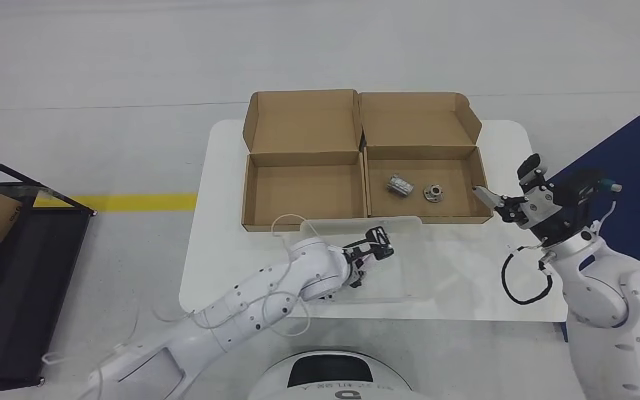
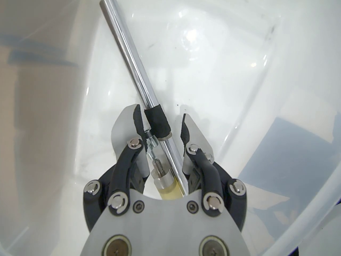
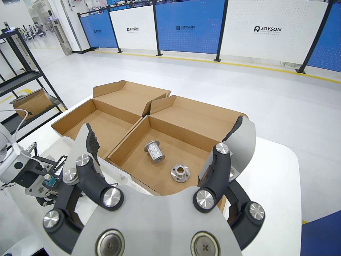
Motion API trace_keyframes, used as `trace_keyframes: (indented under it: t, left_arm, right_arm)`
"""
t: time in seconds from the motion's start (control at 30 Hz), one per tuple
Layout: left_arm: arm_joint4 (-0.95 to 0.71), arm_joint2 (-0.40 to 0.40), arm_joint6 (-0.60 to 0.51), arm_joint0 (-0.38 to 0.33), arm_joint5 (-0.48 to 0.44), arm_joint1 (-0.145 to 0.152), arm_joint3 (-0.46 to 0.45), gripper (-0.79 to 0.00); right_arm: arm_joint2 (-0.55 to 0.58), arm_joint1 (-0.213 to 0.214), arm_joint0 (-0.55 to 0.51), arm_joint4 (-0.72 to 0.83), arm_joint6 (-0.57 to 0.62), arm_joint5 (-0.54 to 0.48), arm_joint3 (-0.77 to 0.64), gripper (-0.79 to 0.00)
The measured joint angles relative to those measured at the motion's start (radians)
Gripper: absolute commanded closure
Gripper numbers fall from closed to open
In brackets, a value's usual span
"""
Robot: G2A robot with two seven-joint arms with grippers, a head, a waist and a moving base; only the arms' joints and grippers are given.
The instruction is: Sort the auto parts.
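A long chrome rod [image 2: 128, 51] with a black sleeve [image 2: 158, 122] lies on the floor of a clear plastic bin [image 1: 400, 285], beside a short threaded stud with a yellowish body [image 2: 166, 182]. My left gripper [image 2: 159, 117] is open down inside the bin, with the fingers on either side of the sleeve. In the top view the left gripper [image 1: 378, 240] is at the bin's middle. The right cardboard box [image 1: 466, 170] holds a ribbed metal cylinder [image 1: 400, 185] and a round flange [image 1: 434, 191]. My right gripper [image 1: 505, 180] hangs open and empty just right of that box.
The left cardboard box [image 1: 300, 195] has nothing in it; both boxes have their lids folded back. All stand on a white table [image 1: 230, 260]. A black rack [image 1: 40, 250] is on the floor to the far left.
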Motion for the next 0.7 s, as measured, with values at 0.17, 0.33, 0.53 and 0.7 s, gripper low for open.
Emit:
trace_keyframes:
  t: [0.17, 0.33, 0.53, 0.7]
  left_arm:
    - [0.010, 0.010, -0.002, -0.009, 0.011, -0.013, 0.018, -0.132]
    - [0.046, -0.003, 0.006, -0.015, 0.046, -0.017, 0.004, -0.145]
    - [0.119, -0.035, 0.002, 0.006, 0.092, -0.006, -0.049, -0.231]
    - [0.076, -0.060, 0.002, 0.036, 0.034, 0.002, -0.087, -0.252]
  right_arm:
    - [0.000, 0.000, 0.000, 0.000, 0.000, 0.000, 0.000, -0.785]
    - [0.000, 0.000, 0.000, 0.000, 0.000, 0.000, 0.000, -0.785]
    - [0.000, 0.000, 0.000, 0.000, 0.000, 0.000, 0.000, -0.785]
    - [0.000, 0.000, 0.000, 0.000, 0.000, 0.000, 0.000, -0.785]
